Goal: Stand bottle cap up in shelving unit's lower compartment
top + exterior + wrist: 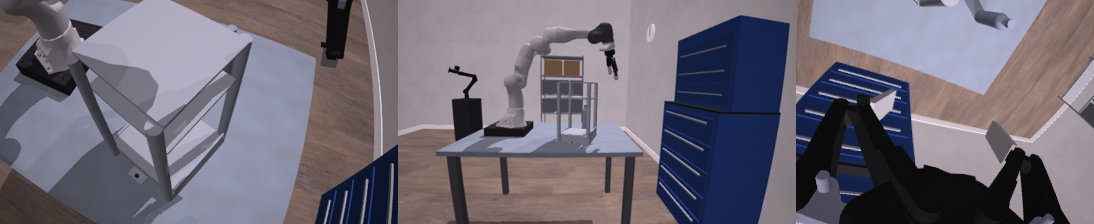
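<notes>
The pale blue bottle [584,117] stands upright on the table, just behind the far right post of the shelving unit [577,111]. In the overhead view only its cap [232,27] shows past the unit's top shelf [165,59]. My gripper [612,71] is open and empty, high above the table and to the right of the unit, past the table's edge in the overhead view [334,31]. Its finger pads stand wide apart. The lower compartment [175,147] holds nothing.
A tall blue drawer cabinet [724,115] stands right of the table. The arm's black base [45,66] sits at the table's far left. A black pedestal with a small arm [466,115] stands left of the table. A storage rack [560,83] is by the back wall.
</notes>
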You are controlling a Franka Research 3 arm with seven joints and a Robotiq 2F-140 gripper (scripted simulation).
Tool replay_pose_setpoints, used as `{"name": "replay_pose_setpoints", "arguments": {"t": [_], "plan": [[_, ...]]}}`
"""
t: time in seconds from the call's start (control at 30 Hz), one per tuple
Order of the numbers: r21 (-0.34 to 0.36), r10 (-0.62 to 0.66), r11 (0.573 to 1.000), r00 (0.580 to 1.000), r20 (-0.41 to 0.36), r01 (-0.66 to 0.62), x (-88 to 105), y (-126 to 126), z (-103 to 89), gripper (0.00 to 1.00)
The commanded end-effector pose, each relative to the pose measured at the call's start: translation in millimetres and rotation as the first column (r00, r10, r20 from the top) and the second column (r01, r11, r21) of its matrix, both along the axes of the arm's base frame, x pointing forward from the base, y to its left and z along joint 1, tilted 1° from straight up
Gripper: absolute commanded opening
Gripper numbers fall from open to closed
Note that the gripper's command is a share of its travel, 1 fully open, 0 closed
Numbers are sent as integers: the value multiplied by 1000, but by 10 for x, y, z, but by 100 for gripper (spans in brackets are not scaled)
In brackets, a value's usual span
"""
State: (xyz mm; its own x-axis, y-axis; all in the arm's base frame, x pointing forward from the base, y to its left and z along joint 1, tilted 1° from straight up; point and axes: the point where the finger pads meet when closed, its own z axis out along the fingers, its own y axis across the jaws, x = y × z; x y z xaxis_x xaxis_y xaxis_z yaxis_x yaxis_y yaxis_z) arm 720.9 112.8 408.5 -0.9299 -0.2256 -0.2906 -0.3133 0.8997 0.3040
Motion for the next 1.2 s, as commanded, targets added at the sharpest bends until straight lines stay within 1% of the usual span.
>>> {"name": "replay_pose_setpoints", "arguments": {"t": [0.0, 0.23, 0.27, 0.8, 0.83, 1.17], "plan": [[-20, 15, 1000, 1000, -5, -15, -96, 193, -2, 100], [-20, 15, 1000, 1000, -5, -15, -96, 193, -2, 100], [-33, 2, 999, 1000, -29, -2, -203, 326, -52, 100], [-33, 2, 999, 1000, -29, -2, -203, 326, -52, 100], [-45, -22, 999, 998, -55, 20, -310, 435, -111, 100], [-45, -22, 999, 998, -55, 20, -310, 435, -111, 100]]}}
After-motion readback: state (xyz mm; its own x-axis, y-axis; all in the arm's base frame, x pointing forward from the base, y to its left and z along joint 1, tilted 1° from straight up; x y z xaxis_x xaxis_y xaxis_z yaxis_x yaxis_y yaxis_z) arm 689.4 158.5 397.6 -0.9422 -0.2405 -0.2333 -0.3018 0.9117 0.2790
